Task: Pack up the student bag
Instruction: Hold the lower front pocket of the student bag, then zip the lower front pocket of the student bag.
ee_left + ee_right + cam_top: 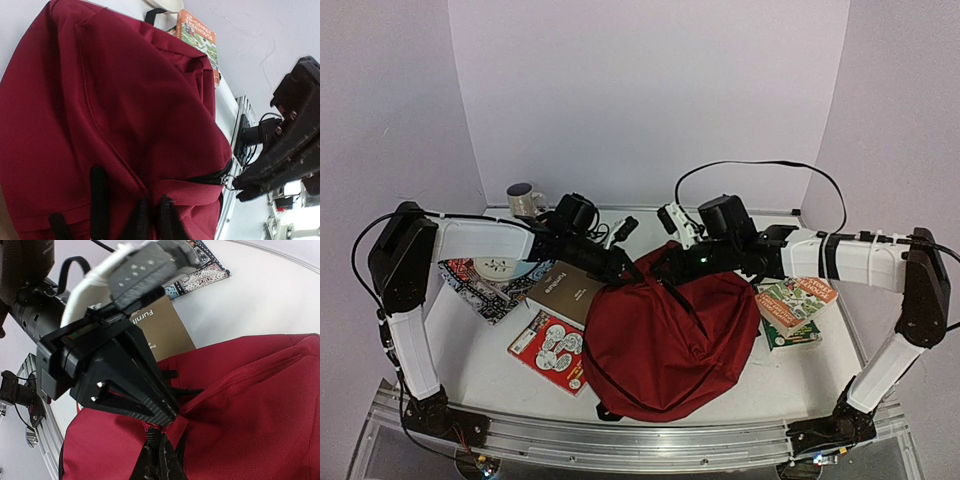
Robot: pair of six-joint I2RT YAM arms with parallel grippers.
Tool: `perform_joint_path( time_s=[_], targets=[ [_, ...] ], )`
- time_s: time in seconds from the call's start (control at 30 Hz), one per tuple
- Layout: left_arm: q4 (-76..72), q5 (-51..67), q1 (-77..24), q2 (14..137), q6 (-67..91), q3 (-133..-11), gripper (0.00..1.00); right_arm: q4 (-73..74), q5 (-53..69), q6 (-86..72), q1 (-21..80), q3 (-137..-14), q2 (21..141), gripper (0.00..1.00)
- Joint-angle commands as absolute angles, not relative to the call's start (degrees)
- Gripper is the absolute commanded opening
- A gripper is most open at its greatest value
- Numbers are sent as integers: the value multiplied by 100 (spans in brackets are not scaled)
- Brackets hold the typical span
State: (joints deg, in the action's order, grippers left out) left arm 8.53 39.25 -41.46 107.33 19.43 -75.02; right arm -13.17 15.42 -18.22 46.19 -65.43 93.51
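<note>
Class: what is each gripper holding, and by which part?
Left gripper pinches the red bag's fabric beside the zip; right gripper seems to pinch the zip pull.

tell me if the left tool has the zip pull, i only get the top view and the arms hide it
Observer: No. In the left wrist view the left tool is shut on red fabric near the small metal zip pull.
Operator: is the zip open at all
Observer: Only a short black stretch of zip shows beside the pull, and no lining shows there.
Operator: what's the right tool doing
Observer: In the right wrist view the right tool is pinched shut on the zip pull, right under the tip of the left tool.
</note>
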Motion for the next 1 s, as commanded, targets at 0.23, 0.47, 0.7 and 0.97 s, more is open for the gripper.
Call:
perform_joint_path(
  time_s=[0.23,0.47,0.7,0.97],
  targets=[
    [570,3356,-3998,10350,2507,-7487,0,-1310,927,-1672,4656,-5936,8724,0],
    [-87,3409,-3482,10212,3257,-7068,0,-1090,382,-1709,4587,-5392,8484,0],
    [-417,3542,-3239,10172,3576,-6855,0,-974,48,-1744,4478,-5101,8206,0],
    [-418,3112,-2927,10011,3789,-6498,0,-934,-210,-1873,4444,-4698,8012,0]
  ],
)
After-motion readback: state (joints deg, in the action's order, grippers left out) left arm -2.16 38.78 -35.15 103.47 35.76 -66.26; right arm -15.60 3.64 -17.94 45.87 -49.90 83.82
